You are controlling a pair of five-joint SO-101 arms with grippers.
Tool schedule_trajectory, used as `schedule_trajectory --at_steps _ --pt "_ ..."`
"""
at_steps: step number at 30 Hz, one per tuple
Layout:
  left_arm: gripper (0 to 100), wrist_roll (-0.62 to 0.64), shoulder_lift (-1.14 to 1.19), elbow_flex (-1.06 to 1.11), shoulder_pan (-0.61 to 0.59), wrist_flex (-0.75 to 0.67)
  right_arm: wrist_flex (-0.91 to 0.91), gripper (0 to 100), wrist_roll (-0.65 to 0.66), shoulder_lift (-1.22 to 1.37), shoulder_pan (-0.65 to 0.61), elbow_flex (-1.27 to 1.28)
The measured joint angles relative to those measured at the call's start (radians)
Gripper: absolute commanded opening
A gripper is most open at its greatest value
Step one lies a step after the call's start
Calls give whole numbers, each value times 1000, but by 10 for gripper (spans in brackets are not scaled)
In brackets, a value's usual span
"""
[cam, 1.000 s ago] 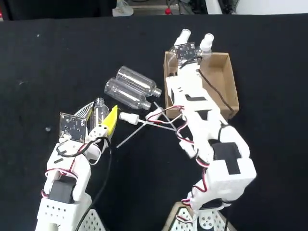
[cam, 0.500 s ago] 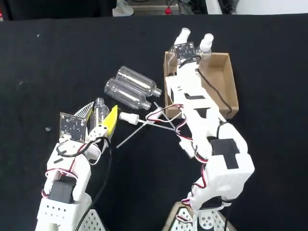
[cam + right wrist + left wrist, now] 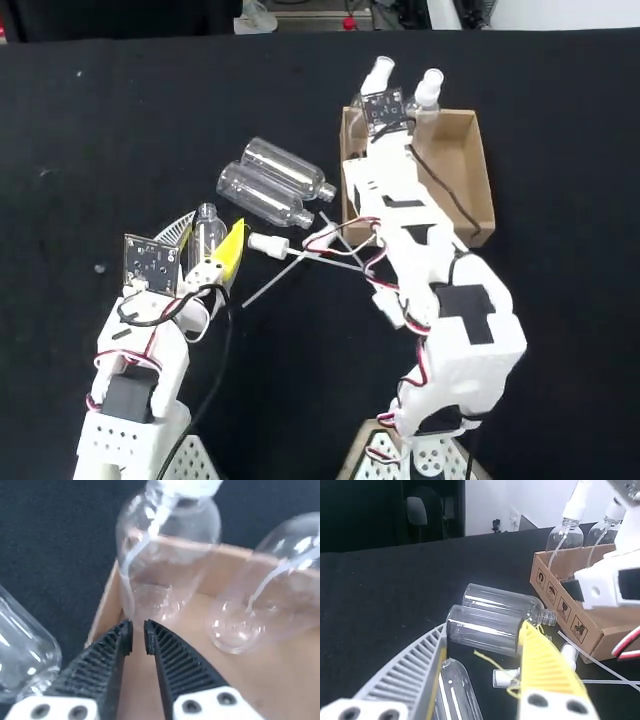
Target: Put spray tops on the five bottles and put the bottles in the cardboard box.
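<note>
- High view is showing the cardboard box [image 3: 486, 190] sitting on the black surface [image 3: 100, 120], with two capped bottles [image 3: 431, 88] standing upright at its far end.
- Right tool [image 3: 138, 628] is hanging inside the box, just in front of one of the capped bottles. Its jaws are leaving only a narrow slit and holding nothing.
- Left tool [image 3: 215, 221] is lying spread wide around an uncapped bottle [image 3: 206, 226], grey jaw on one side and yellow jaw on the other.
- Two open bottles [image 3: 270, 182] are lying side by side, touching, between the left tool and the box.
- Loose spray tops [image 3: 268, 243] with long tubes are lying near the box's corner.
</note>
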Motion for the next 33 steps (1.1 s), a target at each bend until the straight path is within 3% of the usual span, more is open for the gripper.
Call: schedule_trajectory --at_steps 14,24,29,33 --pt "223 0 0 0 0 0 -5 15 2 0 0 0" --pt "223 0 0 0 0 0 101 12 0 -328 2 150" --pt "223 0 0 0 0 0 189 11 -11 -436 114 157" --pt "223 0 0 0 0 0 196 11 -135 -439 219 157"
